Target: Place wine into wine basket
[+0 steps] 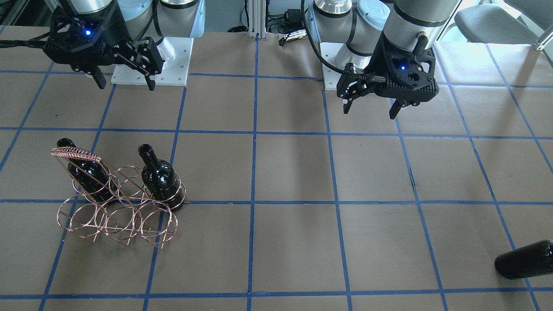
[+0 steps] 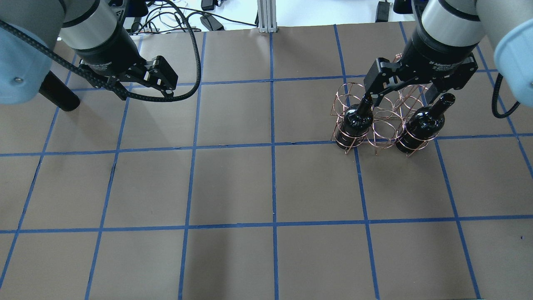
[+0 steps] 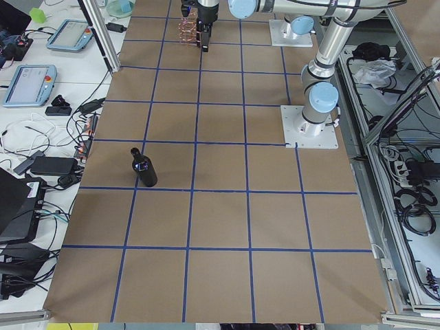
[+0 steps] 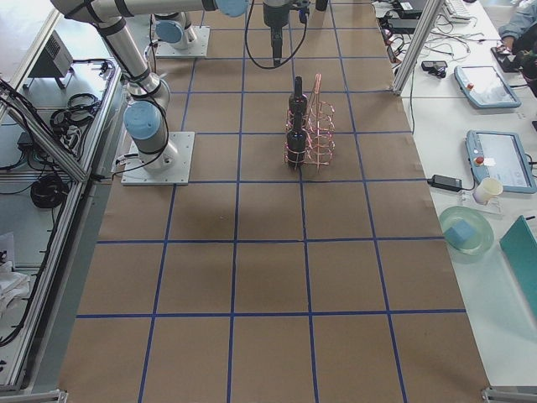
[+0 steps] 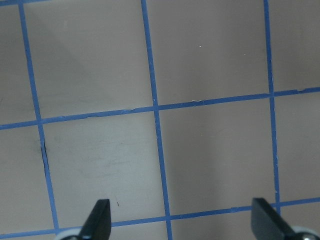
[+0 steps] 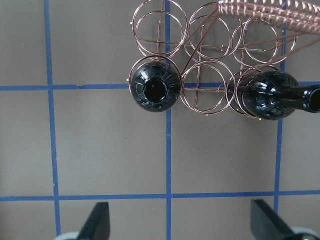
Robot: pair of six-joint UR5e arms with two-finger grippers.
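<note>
The copper wire wine basket [image 1: 75,153] stands on the table, and shows in the overhead view [image 2: 385,125] and the right wrist view [image 6: 260,10]. Two black wine bottles stand upright in its end rings on the robot's side [image 1: 160,175] [image 1: 86,172], also seen from above [image 6: 155,90] [image 6: 272,95]. A third black bottle [image 3: 144,170] stands alone on the table's left part, at the frame edge [image 1: 525,259]. My right gripper [image 1: 126,84] [image 6: 182,222] is open and empty, above the table just on the robot's side of the basket. My left gripper [image 1: 369,111] [image 5: 182,220] is open and empty over bare table.
The table is brown paper with a blue tape grid. White arm base plates [image 1: 173,60] sit at the robot's edge. Side benches hold tablets and cables [image 3: 31,82] and a bowl and cup [image 4: 466,228]. An aluminium post [image 2: 266,16] stands at the far edge.
</note>
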